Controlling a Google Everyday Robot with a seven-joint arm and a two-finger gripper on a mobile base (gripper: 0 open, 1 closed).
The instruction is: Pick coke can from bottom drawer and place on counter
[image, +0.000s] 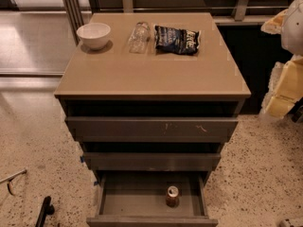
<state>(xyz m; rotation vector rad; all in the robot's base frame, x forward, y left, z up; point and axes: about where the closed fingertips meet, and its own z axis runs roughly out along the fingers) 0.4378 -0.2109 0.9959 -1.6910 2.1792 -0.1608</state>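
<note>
The coke can [172, 196] stands upright in the open bottom drawer [128, 200], right of the drawer's middle and near its front. The can is red-brown with a silver top. The tan counter [151, 72] tops the grey drawer cabinet, and its front half is bare. Only white and cream parts of my arm [286, 79] show at the right edge, level with the counter and well away from the can. My gripper itself is among them.
On the back of the counter are a white bowl [93, 34], a clear plastic bottle [138, 37] lying down and a dark blue chip bag [178, 39]. Two wider drawers [151, 126] above stick out slightly. A black object [44, 211] and a thin metal piece [12, 179] lie on the speckled floor at the lower left.
</note>
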